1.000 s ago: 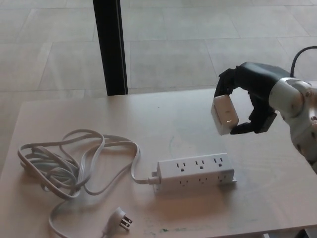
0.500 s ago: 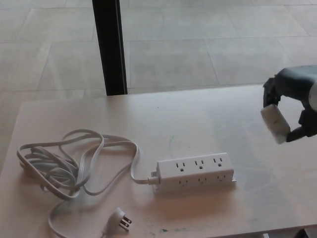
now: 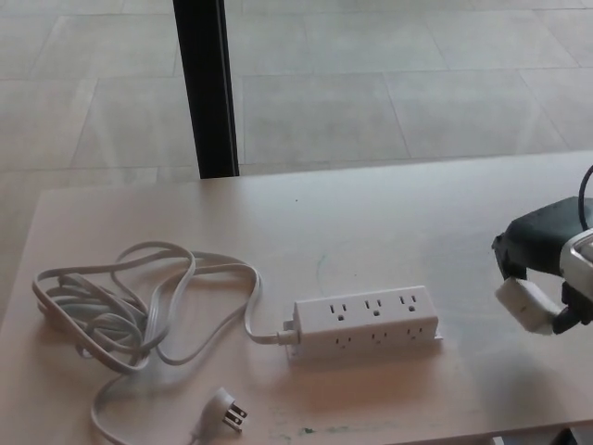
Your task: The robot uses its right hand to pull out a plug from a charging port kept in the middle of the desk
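A white power strip (image 3: 366,321) lies in the middle of the pale desk (image 3: 371,222), all its sockets showing bare. Its white cord (image 3: 130,301) loops in a pile on the left and ends in a pronged plug (image 3: 225,409) near the front edge. My right hand (image 3: 537,255) is at the right edge of the head view, to the right of the strip and apart from it. It is shut on a white plug adapter (image 3: 526,305), held low over the desk. No left hand shows.
A black vertical post (image 3: 206,88) stands behind the desk's far edge. Tiled floor (image 3: 389,83) lies beyond. The desk's front edge runs close below the strip and the loose plug.
My right hand has carried the white adapter from above the strip's right end out to the right and down, close to the desk at the picture's edge. Strip and cord stayed put.
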Controlling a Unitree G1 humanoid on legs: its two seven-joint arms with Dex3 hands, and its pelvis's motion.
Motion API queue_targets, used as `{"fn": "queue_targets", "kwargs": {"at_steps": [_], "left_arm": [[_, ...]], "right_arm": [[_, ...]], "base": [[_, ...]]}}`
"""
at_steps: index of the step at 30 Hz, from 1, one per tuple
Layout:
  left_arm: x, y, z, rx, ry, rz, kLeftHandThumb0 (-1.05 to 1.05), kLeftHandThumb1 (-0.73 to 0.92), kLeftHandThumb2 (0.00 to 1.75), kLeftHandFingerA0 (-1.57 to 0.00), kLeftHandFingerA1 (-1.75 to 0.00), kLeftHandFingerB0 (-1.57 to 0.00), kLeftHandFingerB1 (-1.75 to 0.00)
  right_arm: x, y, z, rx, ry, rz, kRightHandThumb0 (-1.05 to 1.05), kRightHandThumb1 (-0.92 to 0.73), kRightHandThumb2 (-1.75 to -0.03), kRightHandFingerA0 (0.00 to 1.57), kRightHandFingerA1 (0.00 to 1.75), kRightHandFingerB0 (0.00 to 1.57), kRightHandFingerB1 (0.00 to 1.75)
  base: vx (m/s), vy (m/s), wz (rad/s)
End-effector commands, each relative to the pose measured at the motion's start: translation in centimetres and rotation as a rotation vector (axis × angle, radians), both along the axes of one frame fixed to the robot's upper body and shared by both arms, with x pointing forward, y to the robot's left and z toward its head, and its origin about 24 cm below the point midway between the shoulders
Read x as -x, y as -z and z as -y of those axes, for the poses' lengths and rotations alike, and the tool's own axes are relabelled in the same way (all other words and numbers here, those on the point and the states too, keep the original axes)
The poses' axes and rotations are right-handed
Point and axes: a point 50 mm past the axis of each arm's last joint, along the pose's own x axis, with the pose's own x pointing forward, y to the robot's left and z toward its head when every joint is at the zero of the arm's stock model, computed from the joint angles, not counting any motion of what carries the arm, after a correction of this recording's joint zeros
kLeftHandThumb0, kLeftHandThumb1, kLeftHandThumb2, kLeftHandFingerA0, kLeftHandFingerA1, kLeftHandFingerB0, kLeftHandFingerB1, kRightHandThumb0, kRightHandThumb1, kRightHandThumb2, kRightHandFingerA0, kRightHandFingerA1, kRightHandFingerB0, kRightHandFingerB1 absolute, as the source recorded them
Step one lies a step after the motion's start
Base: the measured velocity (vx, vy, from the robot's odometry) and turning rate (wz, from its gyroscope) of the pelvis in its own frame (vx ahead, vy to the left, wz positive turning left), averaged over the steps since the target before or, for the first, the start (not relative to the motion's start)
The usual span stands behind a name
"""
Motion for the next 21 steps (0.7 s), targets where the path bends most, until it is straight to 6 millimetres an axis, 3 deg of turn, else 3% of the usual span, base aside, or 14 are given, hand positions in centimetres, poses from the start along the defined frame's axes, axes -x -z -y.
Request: {"fn": "queue_targets", "kwargs": {"at_steps": [1, 3, 6, 7, 8, 9, 10, 13, 15, 19, 21], "left_arm": [[0.1, -0.7, -0.7, -0.02, 0.001, 0.02, -0.75, 0.87, 0.66, -0.75, -0.58, -0.64, -0.5], [0.1, -0.7, -0.7, -0.015, -0.009, 0.019, -0.76, 0.86, 0.66, -0.76, -0.6, -0.66, -0.53], [0.1, -0.7, -0.7, -0.014, -0.003, 0.023, -0.77, 0.86, 0.66, -0.76, -0.61, -0.65, -0.55], [0.1, -0.8, -0.8, -0.021, 0.002, 0.022, -0.77, 0.87, 0.66, -0.75, -0.6, -0.63, -0.52], [0.1, -0.8, -0.8, -0.022, 0.002, 0.022, -0.77, 0.87, 0.66, -0.75, -0.6, -0.63, -0.52], [0.0, -0.8, -0.8, -0.034, 0.006, 0.007, -0.77, 0.87, 0.66, -0.78, -0.62, -0.63, -0.5], [0.0, -0.8, -0.8, -0.031, -0.002, 0.007, -0.76, 0.86, 0.66, -0.76, -0.6, -0.63, -0.49], [0.2, -0.7, -0.8, -0.03, 0.001, 0.006, -0.75, 0.87, 0.66, -0.76, -0.59, -0.62, -0.49], [0.4, -0.7, -0.8, -0.022, 0.0, 0.014, -0.76, 0.88, 0.66, -0.75, -0.61, -0.61, -0.52], [0.6, -0.6, -0.8, -0.026, 0.001, 0.007, -0.76, 0.88, 0.66, -0.78, -0.65, -0.62, -0.52], [0.7, -0.6, -0.8, -0.016, -0.004, 0.011, -0.77, 0.87, 0.66, -0.78, -0.62, -0.61, -0.51]], "right_arm": [[0.2, 0.6, -0.7, 0.168, -0.099, 0.052, -0.47, -0.67, -0.6, 0.87, 1.57, 0.6, 0.63], [0.4, 0.8, -0.9, 0.192, -0.123, 0.066, -0.45, -0.61, -0.58, 0.87, 1.6, 0.67, 0.69], [0.4, 0.7, -0.8, 0.261, -0.112, 0.054, -0.46, -0.58, -0.58, 0.84, 1.61, 0.62, 0.65], [0.2, 0.3, -0.8, 0.312, -0.074, 0.053, -0.66, -0.52, -0.6, 0.87, 1.59, 0.21, 0.43], [0.2, 0.2, -0.8, 0.317, -0.07, 0.053, -0.66, -0.52, -0.6, 0.87, 1.59, 0.21, 0.43], [0.1, 0.0, -0.6, 0.345, -0.043, 0.052, -0.87, -0.53, -0.61, 0.88, 1.6, 0.08, 0.31], [0.0, -0.2, -0.5, 0.36, -0.023, 0.045, -1.01, -0.49, -0.87, 0.97, 1.51, 0.13, 0.19], [-0.1, -0.4, -0.5, 0.338, -0.005, 0.035, -1.03, -0.48, -0.87, 0.97, 1.53, 0.12, 0.15], [-0.3, -0.9, -0.3, 0.297, 0.018, 0.032, -1.01, -0.46, -0.9, 0.96, 1.52, 0.03, 0.16], [-0.2, -1.2, 0.1, 0.272, 0.028, 0.02, -1.03, -0.48, -0.92, 0.95, 1.51, 0.06, 0.18], [-0.2, -1.7, 0.6, 0.176, 0.06, 0.014, -0.94, -0.46, -0.88, 0.95, 1.47, 0.05, 0.24]], "base": [[0.0, 0.0, 0.0], [0.0, 0.0, 0.0], [0.0, 0.0, 0.0], [0.0, 0.0, 0.0], [0.0, 0.0, 0.0], [0.0, 0.0, 0.0], [0.0, 0.0, 0.0], [0.0, 0.0, 0.0], [0.0, 0.0, 0.0], [0.0, 0.0, 0.0], [0.0, 0.0, 0.0]]}}
